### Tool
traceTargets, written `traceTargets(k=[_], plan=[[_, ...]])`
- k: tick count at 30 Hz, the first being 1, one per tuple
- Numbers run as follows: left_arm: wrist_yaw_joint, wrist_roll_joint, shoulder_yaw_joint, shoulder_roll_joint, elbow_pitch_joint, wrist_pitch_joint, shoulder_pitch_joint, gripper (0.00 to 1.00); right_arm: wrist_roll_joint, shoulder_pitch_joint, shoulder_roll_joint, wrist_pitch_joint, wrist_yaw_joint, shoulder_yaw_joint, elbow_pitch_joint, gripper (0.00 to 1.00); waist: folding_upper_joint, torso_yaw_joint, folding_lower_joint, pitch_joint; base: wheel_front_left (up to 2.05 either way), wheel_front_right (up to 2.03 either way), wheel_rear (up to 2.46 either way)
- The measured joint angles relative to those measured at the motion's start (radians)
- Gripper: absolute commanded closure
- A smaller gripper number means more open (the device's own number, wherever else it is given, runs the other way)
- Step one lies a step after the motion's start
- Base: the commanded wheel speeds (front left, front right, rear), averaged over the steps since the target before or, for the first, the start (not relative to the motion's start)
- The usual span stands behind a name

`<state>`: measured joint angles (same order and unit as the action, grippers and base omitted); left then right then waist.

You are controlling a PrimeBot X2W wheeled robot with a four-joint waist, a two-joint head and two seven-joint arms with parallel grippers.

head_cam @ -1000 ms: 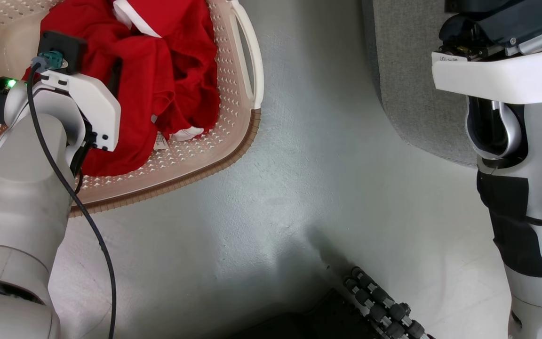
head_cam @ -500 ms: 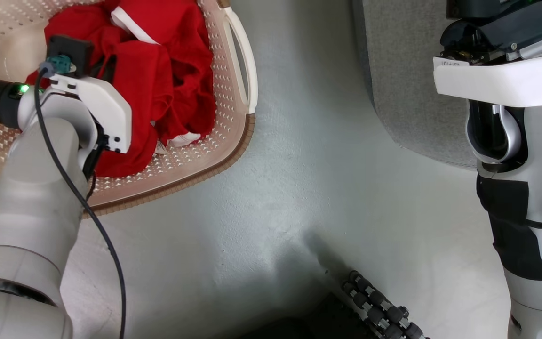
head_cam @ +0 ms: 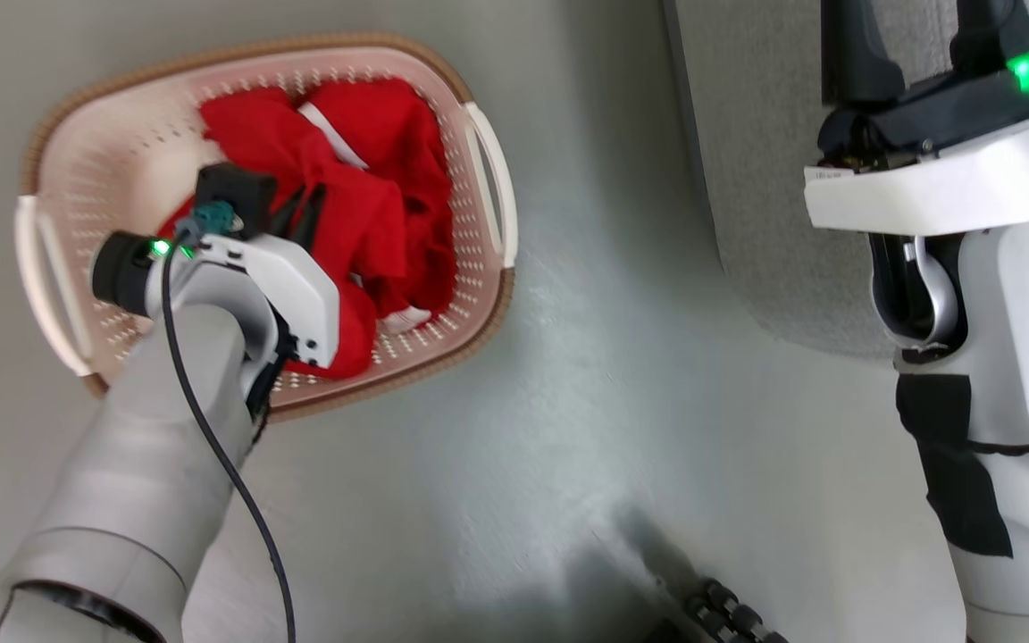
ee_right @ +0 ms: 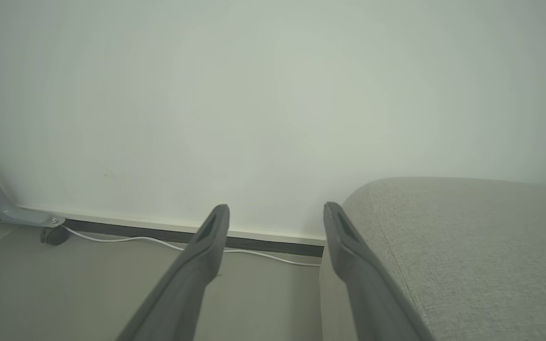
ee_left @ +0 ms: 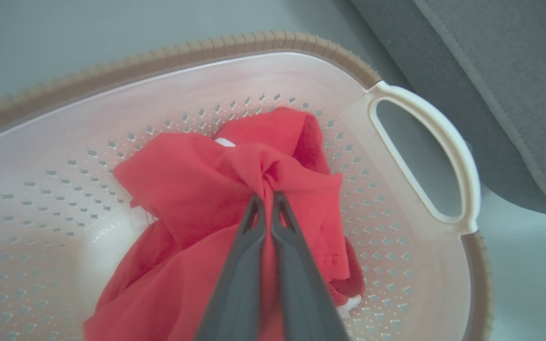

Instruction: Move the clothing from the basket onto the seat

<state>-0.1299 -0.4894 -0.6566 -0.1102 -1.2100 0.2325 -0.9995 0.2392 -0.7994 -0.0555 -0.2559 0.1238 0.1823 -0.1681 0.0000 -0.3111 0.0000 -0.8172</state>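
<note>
In the basket (head_cam: 77, 179), your left gripper (ee_left: 267, 196) is pinching the clothing (ee_left: 192, 189); right gripper (ee_right: 277, 208) is idling open, the seat (ee_right: 467, 246) awaiting everything.

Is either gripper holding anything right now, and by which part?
The left gripper pinches a bunched fold of the red clothing; the right gripper is open, empty.
</note>
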Motion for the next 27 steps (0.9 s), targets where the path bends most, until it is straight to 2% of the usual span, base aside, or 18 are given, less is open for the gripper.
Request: traceTargets(k=[12, 27], plan=[[0.0, -0.103, -0.044, 0.023, 0.143, 0.016, 0.122, 1.0, -0.049, 0.123, -0.002, 0.0, 0.0, -0.052, -0.087, 0.0, 0.0, 0.083, 0.0, 0.185, 0.0, 0.0, 0.0], [0.0, -0.092, -0.036, 0.03, 0.351, 0.019, 0.261, 1.0, -0.055, 0.292, -0.028, 0.0, 0.0, -0.088, -0.209, 0.0, 0.0, 0.189, 0.0, 0.436, 0.0, 0.0, 0.0]])
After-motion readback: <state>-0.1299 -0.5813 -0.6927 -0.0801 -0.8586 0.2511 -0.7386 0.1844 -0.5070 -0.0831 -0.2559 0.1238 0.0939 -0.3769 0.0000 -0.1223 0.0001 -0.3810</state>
